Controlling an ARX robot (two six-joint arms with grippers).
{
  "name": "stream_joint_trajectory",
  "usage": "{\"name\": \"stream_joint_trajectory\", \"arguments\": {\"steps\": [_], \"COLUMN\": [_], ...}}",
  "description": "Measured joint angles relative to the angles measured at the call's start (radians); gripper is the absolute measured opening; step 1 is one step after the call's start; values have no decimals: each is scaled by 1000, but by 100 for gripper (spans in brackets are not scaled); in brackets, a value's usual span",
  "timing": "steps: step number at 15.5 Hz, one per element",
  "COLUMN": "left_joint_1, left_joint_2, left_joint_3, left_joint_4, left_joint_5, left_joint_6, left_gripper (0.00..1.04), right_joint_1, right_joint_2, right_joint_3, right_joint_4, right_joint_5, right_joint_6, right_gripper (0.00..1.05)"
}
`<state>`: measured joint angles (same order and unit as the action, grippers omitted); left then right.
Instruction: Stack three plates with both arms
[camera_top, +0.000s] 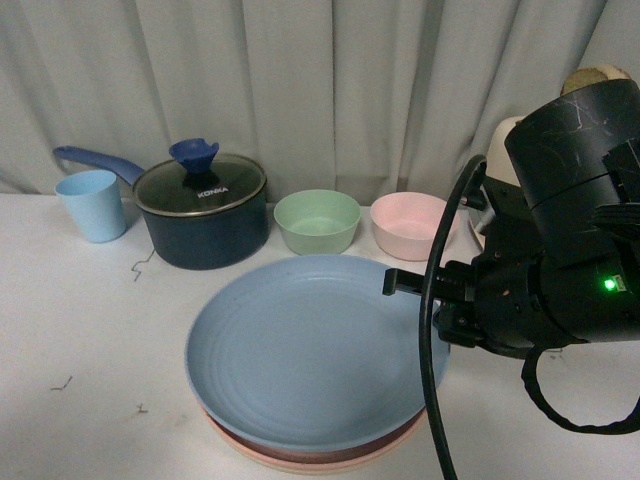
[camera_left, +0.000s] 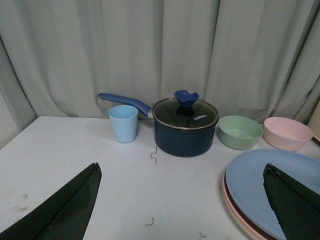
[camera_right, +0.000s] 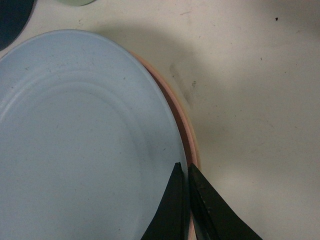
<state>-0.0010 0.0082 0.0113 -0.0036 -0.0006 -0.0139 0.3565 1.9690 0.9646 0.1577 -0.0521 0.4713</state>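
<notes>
So the light blue plate (camera_top: 310, 350) sat on top of the stack, dead center on the white table (camera_top: 70, 330), with the pink plate (camera_top: 320, 455) and the cream plate (camera_right: 196, 150) peeking out underneath. The right gripper (camera_right: 186, 192) was pinched onto the blue plate's rim at about 3 o'clock. The left gripper (camera_left: 180, 200) hung wide open, holding nothing. The pot (camera_top: 203, 215) sat at roughly 11 o'clock from the stack.

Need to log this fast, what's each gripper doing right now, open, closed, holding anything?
Left gripper: open, holding nothing, above the table.
Right gripper: closed on the rim of the blue plate, which tops the stack.
</notes>
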Motion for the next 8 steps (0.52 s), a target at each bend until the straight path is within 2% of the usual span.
{"name": "stream_joint_trajectory", "arguments": {"steps": [3, 4, 6, 7, 8], "left_joint_1": [0, 0, 0, 0, 0], "left_joint_2": [0, 0, 0, 0, 0], "left_joint_3": [0, 0, 0, 0, 0], "left_joint_4": [0, 0, 0, 0, 0], "left_joint_5": [0, 0, 0, 0, 0], "left_joint_6": [0, 0, 0, 0, 0], "left_gripper": [98, 98, 98, 98, 98], "right_joint_1": [5, 5, 5, 3, -5], "right_joint_2": [9, 9, 8, -1, -19], "right_joint_3": [1, 1, 1, -8, -25], "right_joint_4": [7, 16, 41, 49, 58], "right_joint_5": [8, 11, 3, -7, -28], "right_joint_6": [0, 3, 12, 17, 21], "right_gripper": [2, 7, 25, 43, 56]}}
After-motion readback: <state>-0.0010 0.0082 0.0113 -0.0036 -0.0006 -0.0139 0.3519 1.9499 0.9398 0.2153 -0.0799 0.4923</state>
